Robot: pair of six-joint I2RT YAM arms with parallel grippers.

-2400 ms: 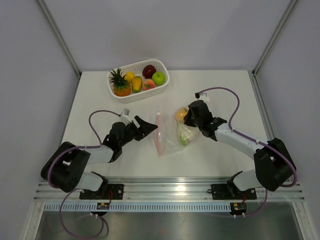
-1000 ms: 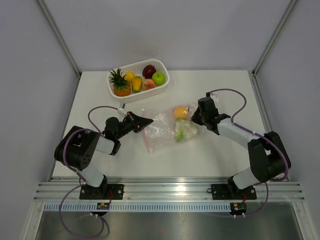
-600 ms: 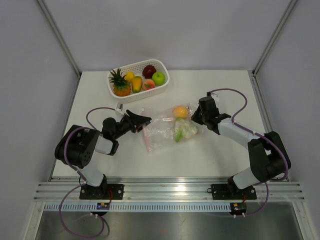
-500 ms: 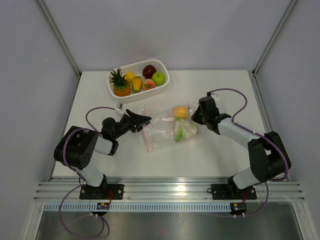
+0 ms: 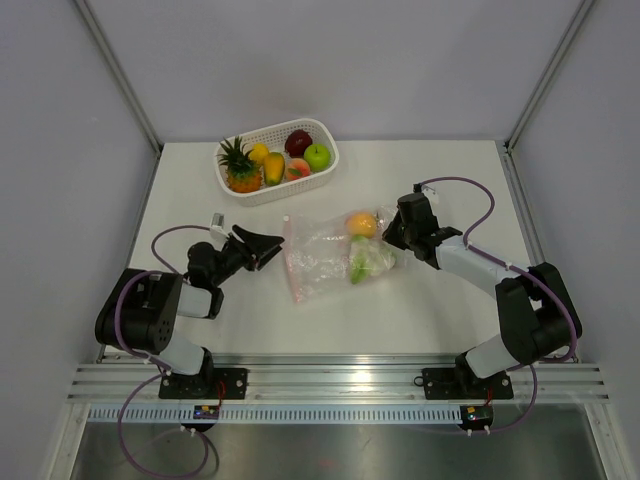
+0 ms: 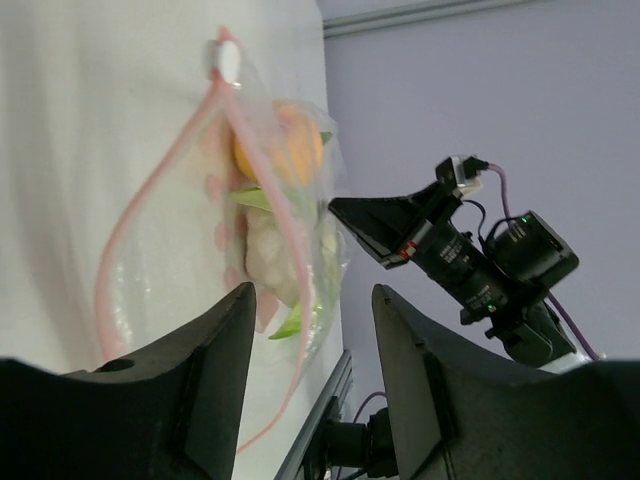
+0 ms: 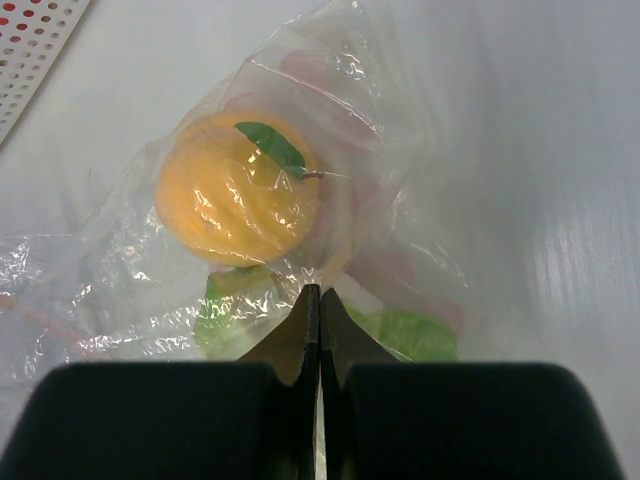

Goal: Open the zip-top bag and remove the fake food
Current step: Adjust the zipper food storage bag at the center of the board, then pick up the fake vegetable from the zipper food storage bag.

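While right claw [image 7: 313, 300] pinches zip-top bag [image 5: 316, 262], left claw [image 5: 267, 248] spread, empty, just beside.

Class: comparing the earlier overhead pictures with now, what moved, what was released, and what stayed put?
The left gripper has let go of the pink zip edge of the clear zip-top plastic bag and drawn back leftward, fingers open. Before that, the bag was bunched up narrower between the two arms. The right gripper stays shut on the bag's far end. The white perforated basket of fruit has not moved.
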